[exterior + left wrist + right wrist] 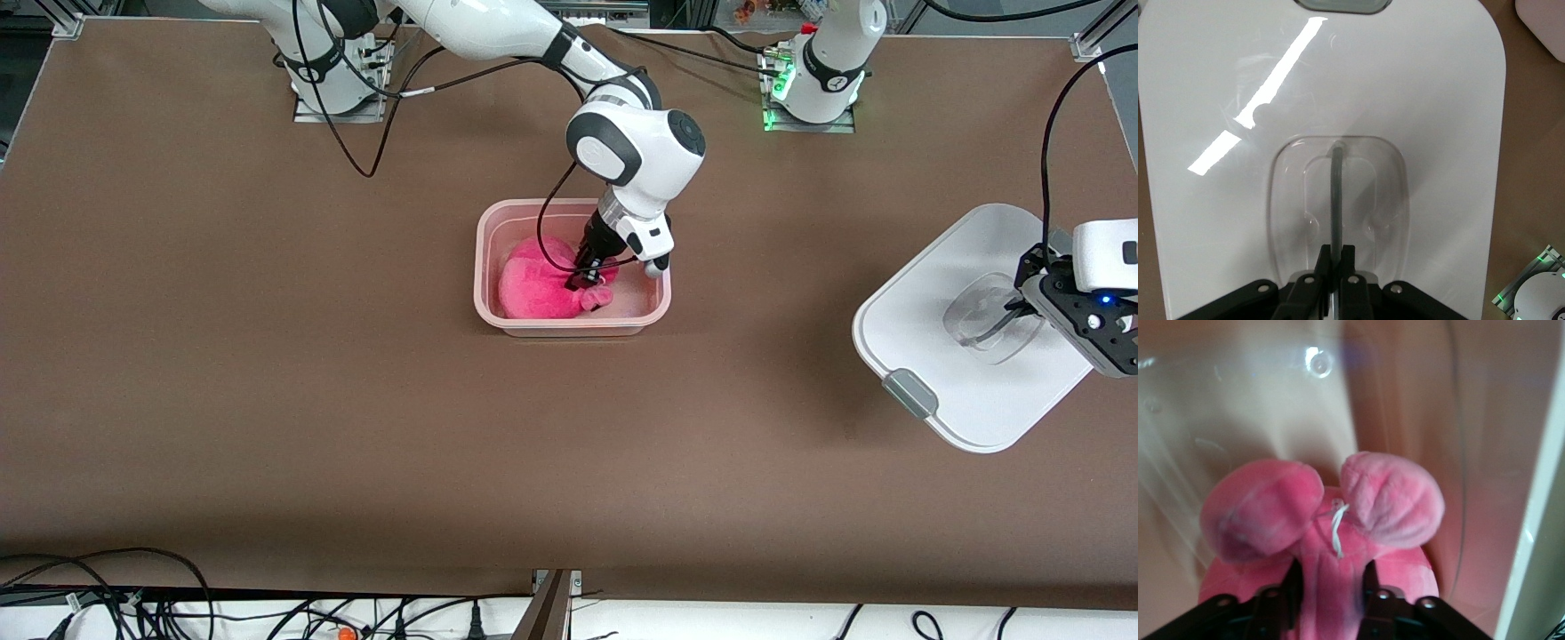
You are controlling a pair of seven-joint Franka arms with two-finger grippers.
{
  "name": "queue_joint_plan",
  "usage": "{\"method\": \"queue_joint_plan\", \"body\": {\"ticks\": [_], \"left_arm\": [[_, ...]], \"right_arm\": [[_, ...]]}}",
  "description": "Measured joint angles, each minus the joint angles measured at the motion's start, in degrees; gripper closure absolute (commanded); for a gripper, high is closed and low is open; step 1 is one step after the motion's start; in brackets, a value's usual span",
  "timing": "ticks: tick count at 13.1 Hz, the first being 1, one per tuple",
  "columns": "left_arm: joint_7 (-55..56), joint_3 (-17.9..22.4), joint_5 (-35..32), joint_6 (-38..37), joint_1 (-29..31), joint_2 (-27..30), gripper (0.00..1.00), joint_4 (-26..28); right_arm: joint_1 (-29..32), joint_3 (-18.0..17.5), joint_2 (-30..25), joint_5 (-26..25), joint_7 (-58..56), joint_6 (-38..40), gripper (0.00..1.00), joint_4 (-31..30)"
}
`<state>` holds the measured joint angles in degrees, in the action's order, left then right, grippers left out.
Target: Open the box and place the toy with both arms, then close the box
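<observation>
The pale pink box (484, 267) stands lidless in the middle of the table, its wall (1238, 400) showing in the right wrist view. The pink toy (533, 289) lies inside it, toward the right arm's end. My right gripper (587, 283) reaches down into the box. Its fingers stand apart on either side of a fold of plush just below the toy's two ears (1391, 500). My left gripper (1021, 307) is shut on the clear handle (1336, 193) of the white lid (942, 276), holding it tilted over the left arm's end of the table.
A grey clip (909, 393) sits on the lid's edge nearest the front camera. A black cable (547, 240) from the right arm hangs over the box. The left arm's base (813, 89) and the right arm's base (338, 84) stand along the table's back edge.
</observation>
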<state>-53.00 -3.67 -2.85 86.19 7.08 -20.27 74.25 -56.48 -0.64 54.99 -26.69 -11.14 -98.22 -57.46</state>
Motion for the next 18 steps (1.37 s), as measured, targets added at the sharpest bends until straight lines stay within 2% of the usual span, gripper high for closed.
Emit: {"method": "queue_joint_plan", "body": {"ticks": [3,5,6,9,12,13,15,17,18], "left_arm": [[0.0,0.0,0.0,-0.2,0.0,0.0,1.0,0.0],[-0.2,-0.2,0.6,-0.4,-0.2,0.0,1.0,0.0],[-0.4,-0.9,1.1,-0.5,-0.4,0.0,1.0,0.0],[-0.4,-5.7,1.4,-0.6,-1.3,-0.2,1.0,0.0],[0.1,-12.5,1.5,-0.6,-2.2,-1.4,1.0,0.2],[0.2,-13.9,1.5,-0.6,-3.2,-2.1,1.0,0.3],[0.2,-14.6,1.4,-0.6,-7.8,-3.3,1.0,0.3],[0.9,-14.7,0.7,-0.5,-14.6,-4.2,1.0,0.4],[2.8,-14.8,0.4,-0.5,-18.3,-4.6,1.0,0.4]], "right_arm": [[-1.0,0.4,-2.2,0.0,8.8,1.1,0.0,2.4],[-0.4,1.1,-7.8,0.3,12.0,1.9,0.0,3.8],[1.0,1.3,-11.3,2.1,12.5,2.8,0.0,3.9],[9.6,2.0,-18.7,16.3,12.5,4.4,0.0,3.6],[19.0,2.7,-22.5,25.5,12.6,8.7,0.0,2.7],[20.6,3.8,-24.1,26.9,12.7,10.0,0.0,2.1],[21.4,8.8,-29.4,30.7,13.8,11.4,0.0,-1.9],[21.4,15.1,-36.3,35.7,15.6,11.9,0.0,-8.9],[21.9,17.6,-39.7,36.5,15.7,12.0,0.0,-12.5]]}}
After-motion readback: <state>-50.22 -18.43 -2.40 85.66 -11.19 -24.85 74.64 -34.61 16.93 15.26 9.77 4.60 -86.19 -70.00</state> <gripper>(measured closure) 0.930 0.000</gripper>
